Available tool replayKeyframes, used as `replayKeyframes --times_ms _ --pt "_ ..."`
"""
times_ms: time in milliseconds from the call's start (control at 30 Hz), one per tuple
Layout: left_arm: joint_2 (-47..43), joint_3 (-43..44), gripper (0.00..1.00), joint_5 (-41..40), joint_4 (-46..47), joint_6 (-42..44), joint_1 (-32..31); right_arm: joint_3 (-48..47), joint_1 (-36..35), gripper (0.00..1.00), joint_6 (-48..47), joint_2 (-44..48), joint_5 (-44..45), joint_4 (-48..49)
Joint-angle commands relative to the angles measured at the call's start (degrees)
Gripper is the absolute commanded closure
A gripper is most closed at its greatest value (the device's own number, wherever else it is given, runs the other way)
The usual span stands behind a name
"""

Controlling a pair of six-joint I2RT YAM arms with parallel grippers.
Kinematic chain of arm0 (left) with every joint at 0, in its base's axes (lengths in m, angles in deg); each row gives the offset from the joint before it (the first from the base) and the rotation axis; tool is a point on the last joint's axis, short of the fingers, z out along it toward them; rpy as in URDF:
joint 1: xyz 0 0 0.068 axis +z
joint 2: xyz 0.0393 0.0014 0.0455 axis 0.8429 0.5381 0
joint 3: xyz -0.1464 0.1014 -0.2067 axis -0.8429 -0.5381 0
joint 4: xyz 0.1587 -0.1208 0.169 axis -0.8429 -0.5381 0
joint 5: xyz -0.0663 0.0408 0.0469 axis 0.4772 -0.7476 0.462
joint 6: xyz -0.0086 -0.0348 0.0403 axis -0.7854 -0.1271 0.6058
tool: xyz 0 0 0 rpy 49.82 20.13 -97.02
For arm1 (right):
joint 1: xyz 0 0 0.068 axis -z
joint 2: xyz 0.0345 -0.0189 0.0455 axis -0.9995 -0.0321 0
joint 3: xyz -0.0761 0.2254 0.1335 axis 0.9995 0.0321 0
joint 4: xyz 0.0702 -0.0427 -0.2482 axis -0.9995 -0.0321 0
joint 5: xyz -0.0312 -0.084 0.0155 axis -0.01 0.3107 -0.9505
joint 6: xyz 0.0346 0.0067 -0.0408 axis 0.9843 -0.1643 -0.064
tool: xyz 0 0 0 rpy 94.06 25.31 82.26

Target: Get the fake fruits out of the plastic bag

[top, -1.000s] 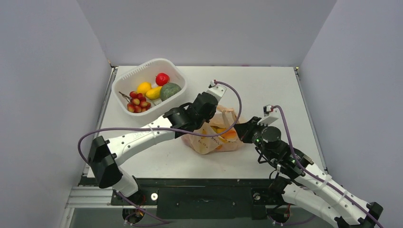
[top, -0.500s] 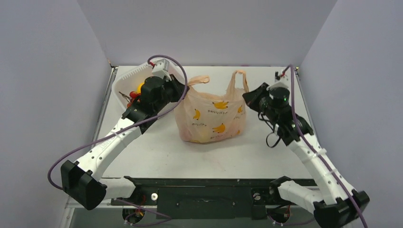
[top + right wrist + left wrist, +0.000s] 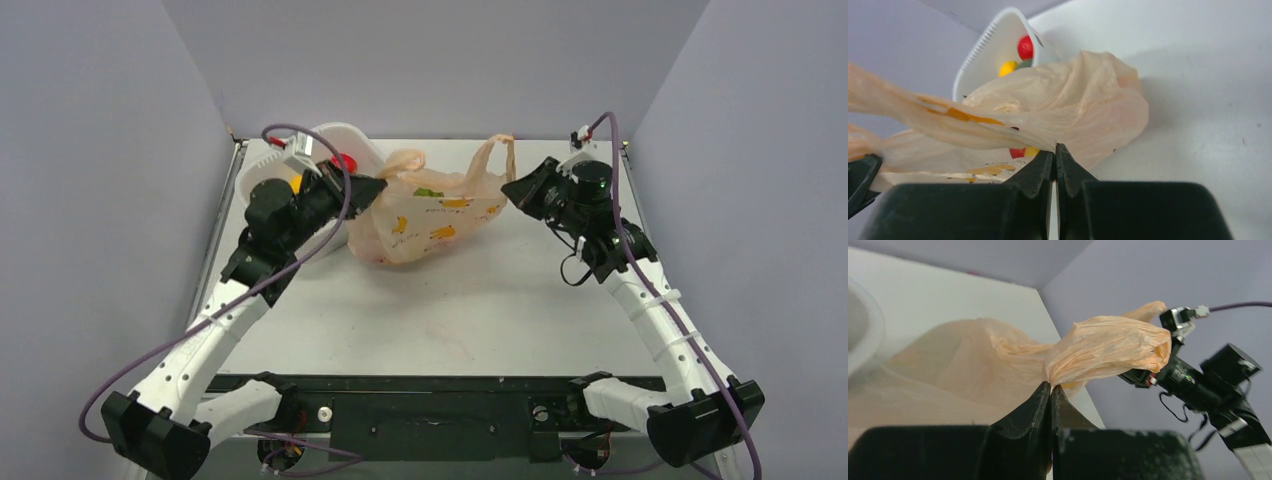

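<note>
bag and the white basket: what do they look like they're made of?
Plastic bag: thin, pale peach translucent film, probably polyethylene. It is finely crinkled, has a slight sheen, and bunches into tight folds where it is pinched.
Basket: rigid white moulded plastic, apparently smooth and semi-matte. Its slotted wall keeps a clean, stiff shape.

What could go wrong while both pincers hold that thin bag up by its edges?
The plastic bag is thin and stretched between the left pincer and the right pincer; pulling harder might tear it or slip it from a grip. Its mouth gapes with fake fruits inside, so tipping it could send them rolling.
</note>
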Motion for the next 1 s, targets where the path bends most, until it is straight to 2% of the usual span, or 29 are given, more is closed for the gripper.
replayKeyframes --times_ms 0,133,167,200,233,333,400,600,700,867,967 --pt "-8.97 -19.97 1.00 5.44 11.56 -9.04 -2.36 12.94 -1.02 1.00 -2.27 4.12 -0.63 2.22" --pt "-18.76 -32.95 1.00 0.81 12.96 -11.69 -8.77 24.73 -2.49 0.87 -3.36 8.79 0.10 2.58" --pt "-21.17 -34.16 1.00 -0.76 12.43 -11.74 -10.98 26.06 -2.83 0.80 -3.55 9.58 0.28 2.48" --pt "-22.22 -36.05 1.00 -1.33 11.28 -11.69 -11.93 28.37 -3.73 0.76 -3.60 11.30 1.12 2.33" --pt "-24.15 -36.85 1.00 -1.96 10.84 -11.68 -13.37 29.33 -4.29 0.67 -3.30 12.16 1.67 1.58" --pt "-28.25 -40.09 1.00 -2.19 9.96 -12.67 -14.43 33.13 -7.57 0.49 -1.38 17.54 3.88 0.10" --pt "-30.29 -41.25 1.00 -2.31 9.59 -13.06 -14.55 35.60 -10.32 0.41 1.65 21.13 4.68 0.48" --pt "-31.99 -40.37 1.00 -1.76 7.79 -11.66 -14.63 43.39 -18.12 0.34 14.90 31.33 8.63 4.65" --pt "-31.40 -39.67 1.00 -1.09 7.41 -10.85 -14.69 48.75 -20.64 0.28 24.34 35.83 9.63 10.26" --pt "-30.11 -40.03 1.00 0.58 8.93 -11.13 -14.75 53.19 -27.31 0.23 38.81 37.34 15.09 16.59" --pt "-29.77 -40.49 1.00 0.97 9.97 -11.40 -15.12 53.32 -31.61 0.22 43.07 34.87 21.39 18.02"
